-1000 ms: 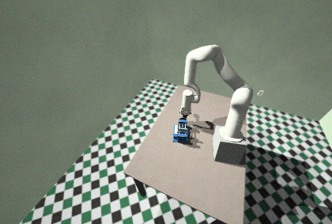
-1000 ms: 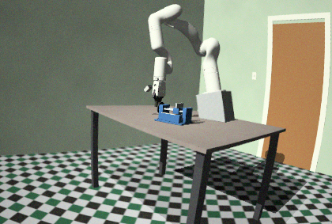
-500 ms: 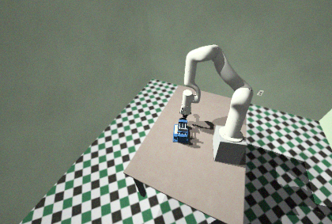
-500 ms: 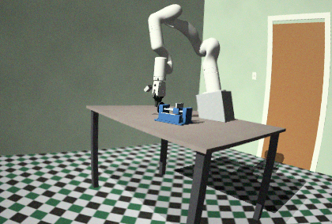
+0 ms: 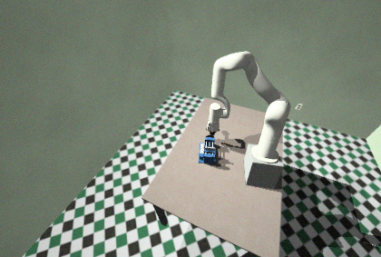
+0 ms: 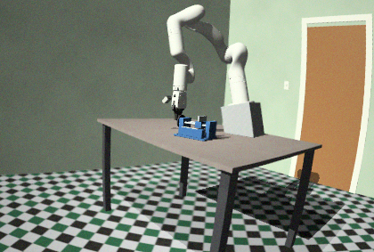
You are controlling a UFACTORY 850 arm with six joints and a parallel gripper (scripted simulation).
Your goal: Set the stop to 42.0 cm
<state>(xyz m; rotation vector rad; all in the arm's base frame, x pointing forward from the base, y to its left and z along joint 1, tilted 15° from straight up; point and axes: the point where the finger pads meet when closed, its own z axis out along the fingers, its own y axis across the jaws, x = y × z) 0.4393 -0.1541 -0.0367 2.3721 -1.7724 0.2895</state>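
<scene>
A small blue stop fixture point(image 5: 208, 150) with pale rails sits on the table, and it also shows in the exterior view point(image 6: 196, 129). A grey block rides on its rails point(image 6: 201, 117). My gripper point(image 5: 210, 133) points straight down at the fixture's far end, seen from the side in the exterior view point(image 6: 177, 115). It is shut on the handwheel at that end; the handwheel itself is hidden by the fingers and too small to make out.
The arm's grey base box point(image 5: 263, 170) point(image 6: 242, 119) stands on the table beside the fixture. The table edge runs close to the fixture on the left. A brown door point(image 6: 334, 100) is in the right wall.
</scene>
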